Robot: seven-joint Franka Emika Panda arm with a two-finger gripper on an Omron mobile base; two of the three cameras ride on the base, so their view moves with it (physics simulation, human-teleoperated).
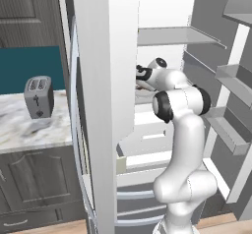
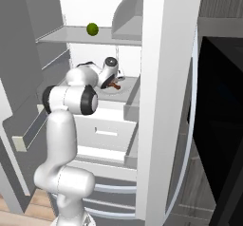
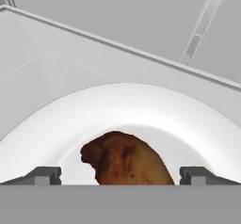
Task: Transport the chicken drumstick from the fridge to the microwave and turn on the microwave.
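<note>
Reaching into the fridge (image 2: 156,101), we are hovering the end effector (image 3: 120,173) over the chicken drumstick (image 3: 126,159), fingertips (image 3: 44,175) spread wide and grasping nothing; the drumstick is lying on a white plate (image 3: 117,110) on a middle shelf (image 2: 128,89); we are straddling it so a closing pinch can catch it, we judge; the microwave (image 2: 220,125) is waiting beside the fridge.
</note>
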